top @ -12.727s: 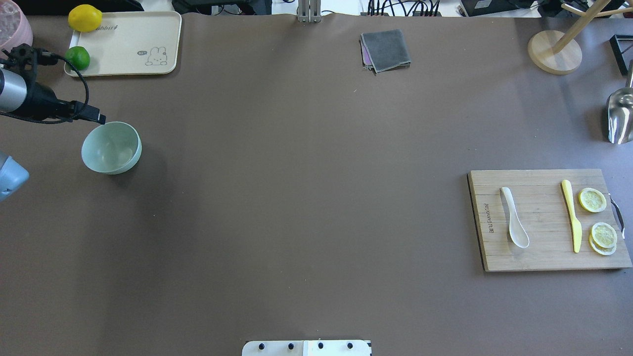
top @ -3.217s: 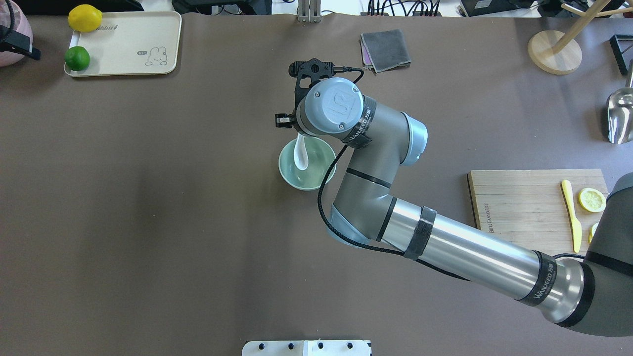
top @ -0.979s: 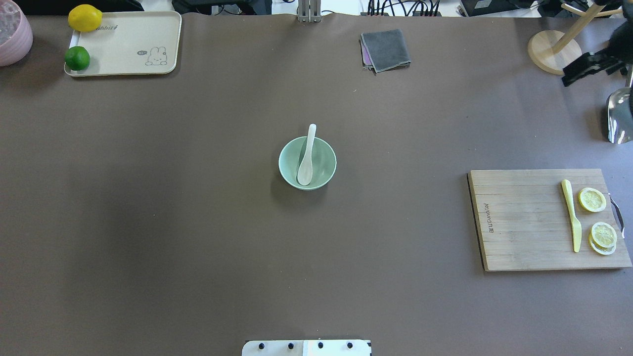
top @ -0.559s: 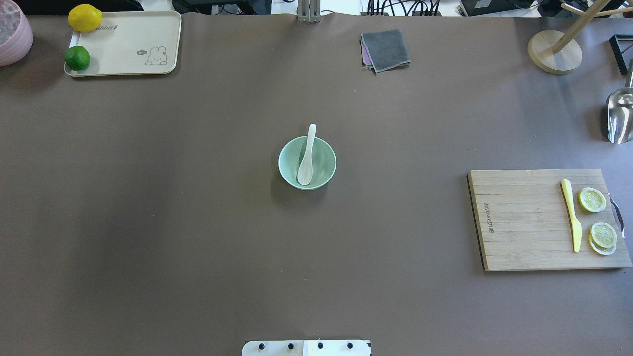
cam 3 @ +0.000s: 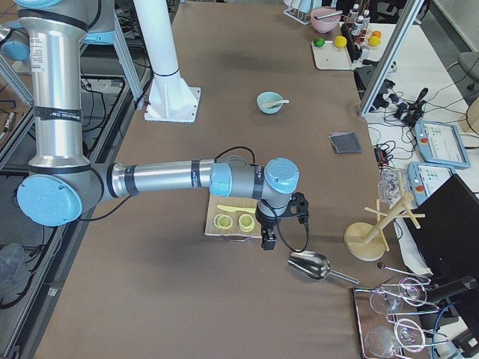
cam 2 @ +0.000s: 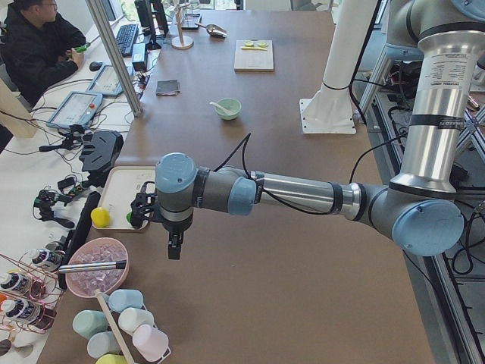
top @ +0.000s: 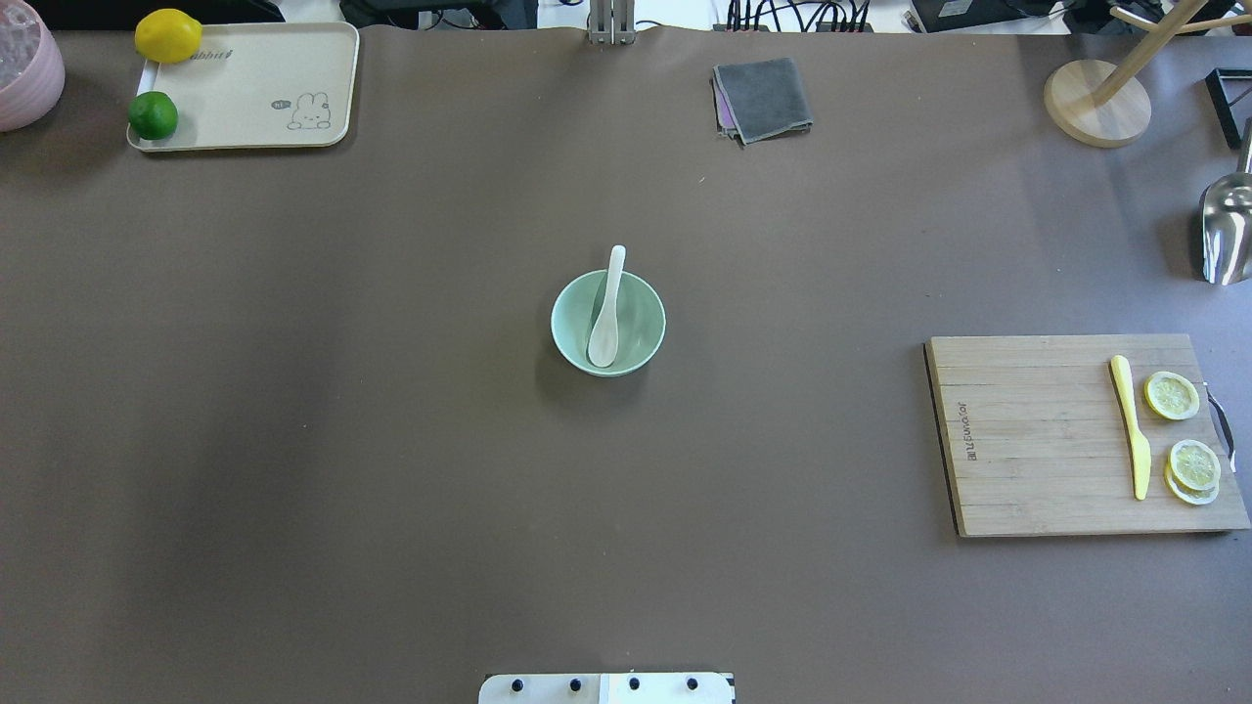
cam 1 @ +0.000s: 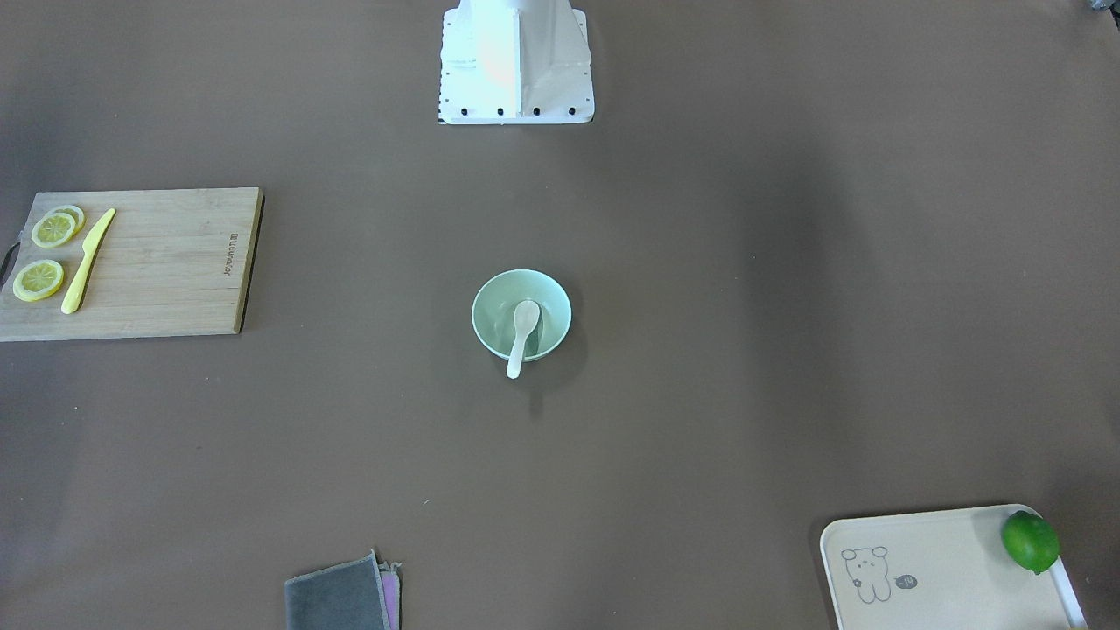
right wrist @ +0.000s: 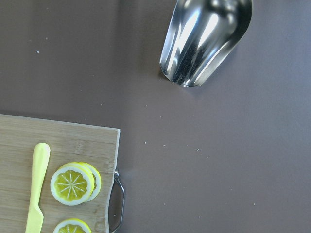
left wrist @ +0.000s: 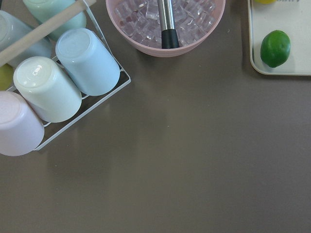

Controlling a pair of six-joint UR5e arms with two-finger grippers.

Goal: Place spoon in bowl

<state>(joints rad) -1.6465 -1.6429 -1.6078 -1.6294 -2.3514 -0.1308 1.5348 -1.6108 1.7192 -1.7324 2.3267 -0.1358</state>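
Note:
The pale mint-green bowl [top: 648, 323] stands upright at the table's centre, also in the front-facing view [cam 1: 490, 308]. The white spoon [top: 605, 318] lies in it, scoop down inside, handle resting on the far rim and sticking out past it [cam 1: 520, 337]. Neither gripper is near it. My left gripper [cam 2: 173, 247] hangs over the table's left end by the tray. My right gripper [cam 3: 268, 240] hangs over the right end by the cutting board. Both show only in the side views, so I cannot tell whether they are open or shut.
A wooden cutting board [top: 1047, 440] with a yellow knife [top: 1131, 430] and lemon slices lies at the right. A metal scoop [right wrist: 206, 39] lies beyond it. A cream tray [top: 245, 88] with a lime and a lemon, a pink bowl of ice [left wrist: 167, 24] and a cup rack are at the left.
The bowl went from the left side to the table's centre and the spoon from the board into it. Over the last second the right gripper moved down a little.

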